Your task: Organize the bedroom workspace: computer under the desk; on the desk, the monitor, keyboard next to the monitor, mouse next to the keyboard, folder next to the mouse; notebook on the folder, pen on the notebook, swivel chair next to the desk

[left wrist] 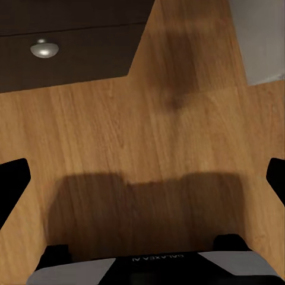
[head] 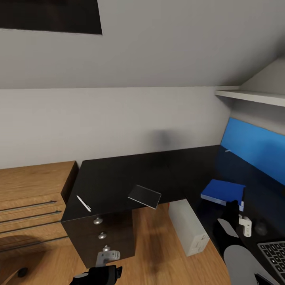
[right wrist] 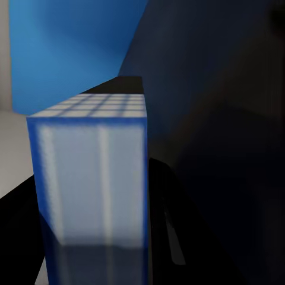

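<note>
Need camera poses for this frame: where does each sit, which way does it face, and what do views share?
Head: high on the robot, facing forward and down at the desk corner, folder and computer; left hand and right hand show.
Left wrist: on the left arm, facing down at the floor by a drawer knob; its spread fingers show.
Right wrist: on the right arm, close on the folder's page edge, fingers either side.
Shared: head and right wrist both see the folder.
</note>
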You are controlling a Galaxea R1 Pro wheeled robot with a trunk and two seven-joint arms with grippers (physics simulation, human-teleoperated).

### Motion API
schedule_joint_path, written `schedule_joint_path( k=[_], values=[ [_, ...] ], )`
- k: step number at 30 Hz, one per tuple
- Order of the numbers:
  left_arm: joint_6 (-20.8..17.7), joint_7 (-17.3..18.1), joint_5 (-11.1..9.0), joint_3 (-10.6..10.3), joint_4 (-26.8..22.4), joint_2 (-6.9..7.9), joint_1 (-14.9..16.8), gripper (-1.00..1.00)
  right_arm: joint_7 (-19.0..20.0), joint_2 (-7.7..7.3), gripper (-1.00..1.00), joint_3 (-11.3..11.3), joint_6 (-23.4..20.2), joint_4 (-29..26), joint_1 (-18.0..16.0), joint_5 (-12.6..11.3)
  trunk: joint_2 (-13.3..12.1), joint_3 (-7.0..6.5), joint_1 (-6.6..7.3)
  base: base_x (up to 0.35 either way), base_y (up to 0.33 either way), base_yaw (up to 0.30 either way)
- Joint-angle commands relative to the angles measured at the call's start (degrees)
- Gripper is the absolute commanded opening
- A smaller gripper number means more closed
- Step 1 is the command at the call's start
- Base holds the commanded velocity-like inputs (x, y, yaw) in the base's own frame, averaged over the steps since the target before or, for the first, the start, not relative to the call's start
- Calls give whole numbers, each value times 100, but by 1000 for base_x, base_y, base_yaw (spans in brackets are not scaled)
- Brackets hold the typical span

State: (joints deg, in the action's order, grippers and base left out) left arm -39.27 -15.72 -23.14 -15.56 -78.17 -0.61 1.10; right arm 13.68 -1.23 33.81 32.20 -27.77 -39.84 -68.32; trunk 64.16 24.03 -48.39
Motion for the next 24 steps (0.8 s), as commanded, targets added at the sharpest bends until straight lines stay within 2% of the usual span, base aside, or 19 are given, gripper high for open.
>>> schedule_joint_path(
  k=[1, 8, 24],
  values=[
    [-17, -54, -62, -3, -6, 0, 4, 100, 56, 0, -100, 5, 3, 6, -6, -58, 46, 25, -23, 0, 0, 0],
    [-19, -54, -68, 0, 24, -1, 4, 100, 56, -8, -100, 3, -2, 9, -6, -58, 327, 150, -177, 0, 0, 0],
    [-19, -47, -65, 1, 79, 14, 4, 100, -21, -9, -100, 3, 12, 9, -6, -57, 327, 150, -177, 0, 0, 0]
  ],
)
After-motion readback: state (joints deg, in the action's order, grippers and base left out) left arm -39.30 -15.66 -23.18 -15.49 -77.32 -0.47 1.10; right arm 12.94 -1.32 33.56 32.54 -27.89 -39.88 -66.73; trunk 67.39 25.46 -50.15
